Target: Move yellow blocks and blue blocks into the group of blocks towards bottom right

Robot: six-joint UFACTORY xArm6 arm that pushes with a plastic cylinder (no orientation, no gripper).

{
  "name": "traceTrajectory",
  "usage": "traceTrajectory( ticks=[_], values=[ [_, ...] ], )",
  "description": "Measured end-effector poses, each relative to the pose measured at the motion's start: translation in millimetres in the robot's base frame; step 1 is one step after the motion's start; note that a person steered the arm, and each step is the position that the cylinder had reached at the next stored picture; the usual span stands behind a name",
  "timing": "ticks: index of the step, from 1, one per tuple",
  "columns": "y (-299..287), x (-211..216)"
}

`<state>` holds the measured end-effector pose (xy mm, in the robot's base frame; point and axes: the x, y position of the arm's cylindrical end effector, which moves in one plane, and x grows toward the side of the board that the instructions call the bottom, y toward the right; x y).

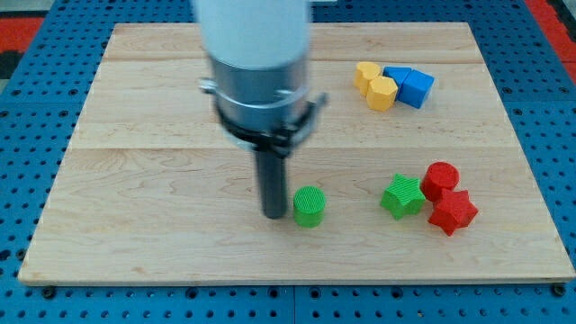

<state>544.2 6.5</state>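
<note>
Two yellow blocks, one at the back (pixel 365 75) and a hexagonal one (pixel 381 93) in front of it, touch two blue blocks (pixel 396 77) (pixel 417 88) at the view's upper right. Towards the bottom right a green star (pixel 402 196), a red cylinder (pixel 440 179) and a red star (pixel 453 212) sit close together. A green cylinder (pixel 309 207) stands alone near the bottom centre. My tip (pixel 274 216) rests on the board just left of the green cylinder, nearly touching it, and far from the yellow and blue blocks.
The wooden board (pixel 135 180) lies on a blue perforated surface (pixel 27 135). The arm's white and grey body (pixel 256 63) hangs over the board's upper middle and hides part of it.
</note>
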Motion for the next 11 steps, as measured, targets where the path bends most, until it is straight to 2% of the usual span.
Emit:
traceTrajectory(
  ticks=[1, 2, 3, 5, 6, 7, 9, 10, 11],
  values=[
    [61, 1],
    [63, 8],
    [-9, 7],
    [-55, -22],
    [-30, -65],
    [12, -127],
    [42, -255],
    [66, -300],
    [111, -278]
  ],
)
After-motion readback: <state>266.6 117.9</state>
